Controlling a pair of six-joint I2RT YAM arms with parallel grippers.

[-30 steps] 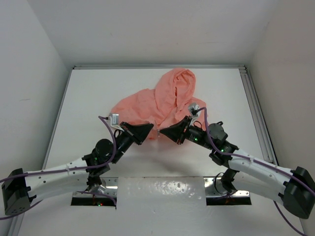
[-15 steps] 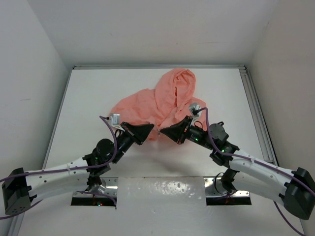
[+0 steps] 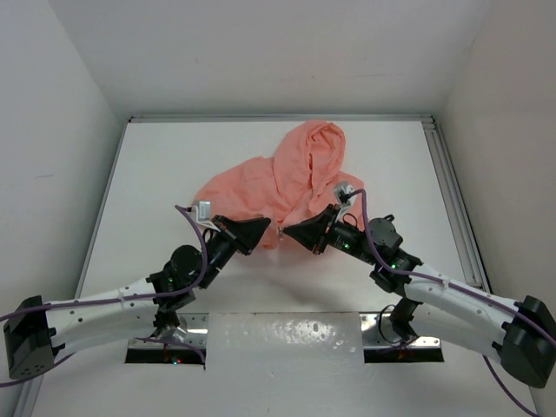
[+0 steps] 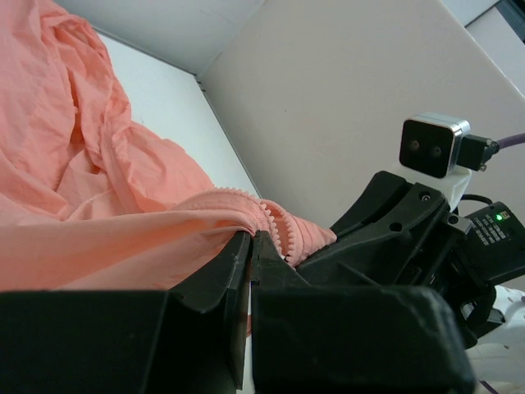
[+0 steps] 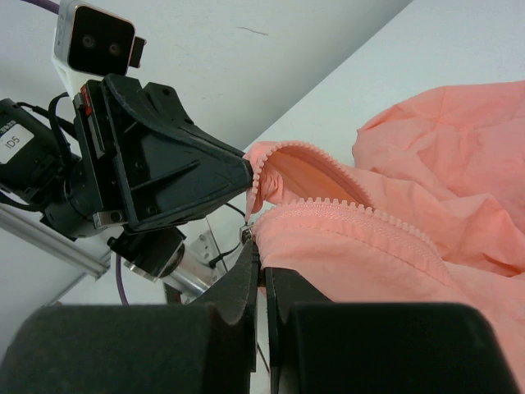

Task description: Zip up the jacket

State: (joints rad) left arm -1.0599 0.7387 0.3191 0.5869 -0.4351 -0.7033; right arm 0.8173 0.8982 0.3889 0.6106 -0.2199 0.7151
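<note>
The salmon-pink hooded jacket [image 3: 287, 178] lies crumpled on the white table, hood toward the back. Its front hem is lifted between the two grippers. My left gripper [image 3: 268, 229] is shut on one zipper edge [image 4: 246, 201] of the jacket. My right gripper [image 3: 288, 231] is shut on the other zipper edge [image 5: 344, 215], with the small metal slider [image 5: 245, 234] at its fingertip. The two gripper tips face each other, nearly touching. The toothed zipper tapes are apart above the tips. The dark spot is not in view.
A metal rail [image 3: 452, 191] runs along the table's right edge. Grey walls enclose the table at the back and both sides. The arm bases and a shiny plate [image 3: 287, 334] sit at the near edge.
Both gripper tips have stayed in place, staying tip to tip at the jacket's hem. The jacket has barely moved.
</note>
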